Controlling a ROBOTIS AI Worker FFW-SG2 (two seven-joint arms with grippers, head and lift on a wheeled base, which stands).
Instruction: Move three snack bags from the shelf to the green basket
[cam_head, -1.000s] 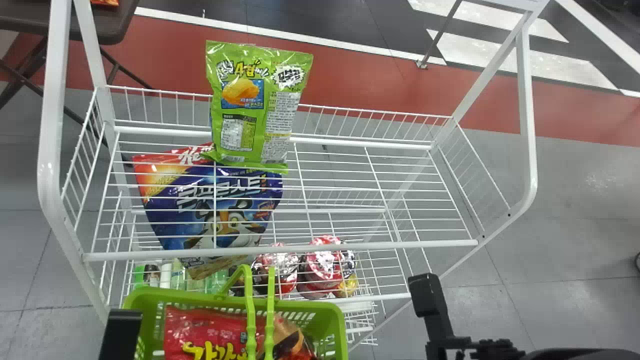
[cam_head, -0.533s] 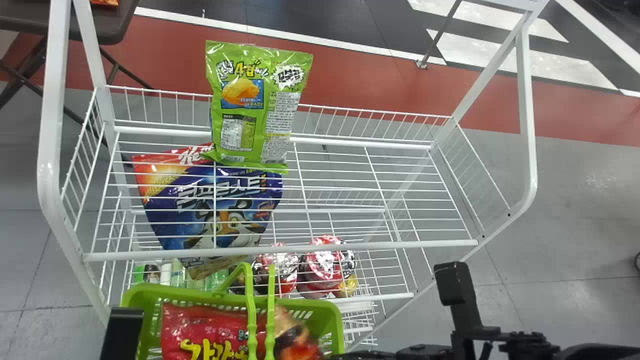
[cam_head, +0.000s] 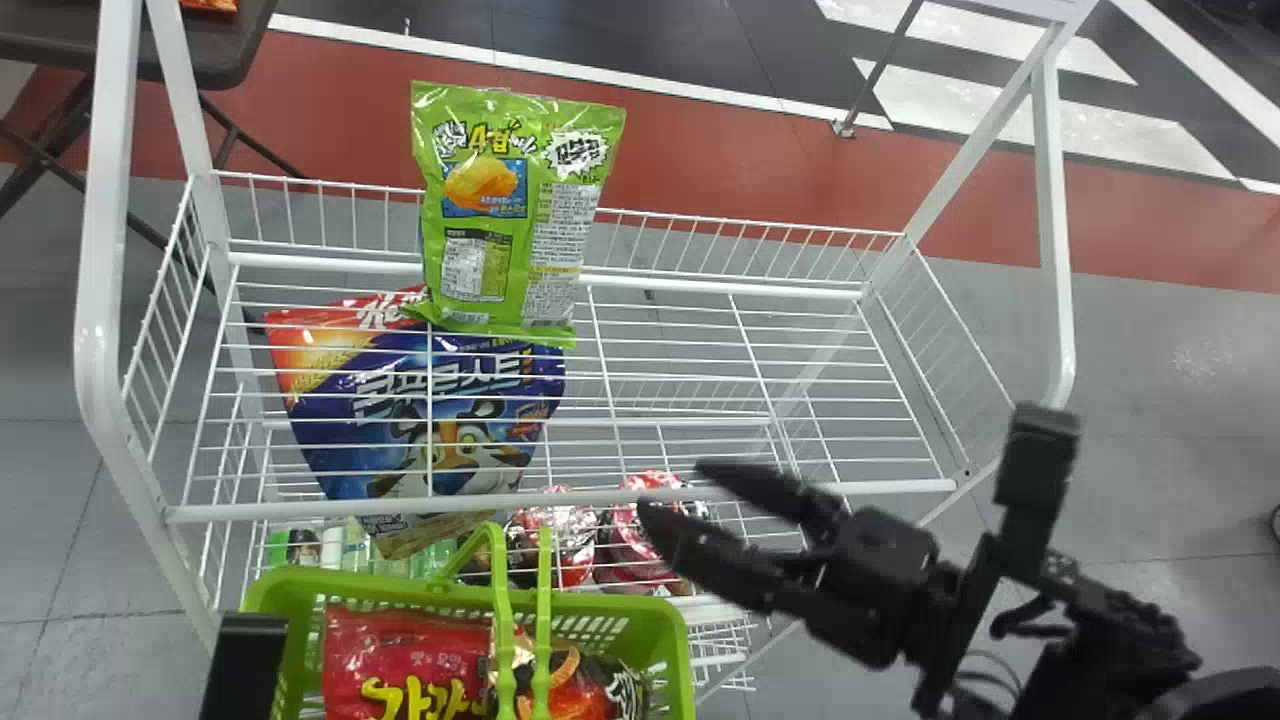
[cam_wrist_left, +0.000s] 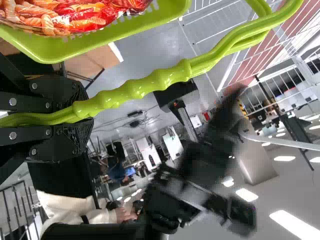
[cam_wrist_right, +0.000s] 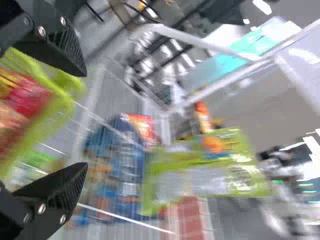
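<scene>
Grasps the handle (cam_wrist_left: 160, 80) of the green basket (cam_head: 665, 640) in the left fingers (cam_wrist_left: 70, 137), parts the right fingers (cam_head: 710, 555) near the shelf (cam_head: 300, 509), with one green bag (cam_head: 500, 230) upright there, two bags (cam_head: 400, 645) in the basket.

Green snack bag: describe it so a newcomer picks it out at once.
In the head view, find the white wire rack, then its top shelf. The green bag stands upright there, at the back, left of centre. Unlike the blue-and-red bag seen below through the wires, it has a yellow chip pictured on a blue square.
</scene>
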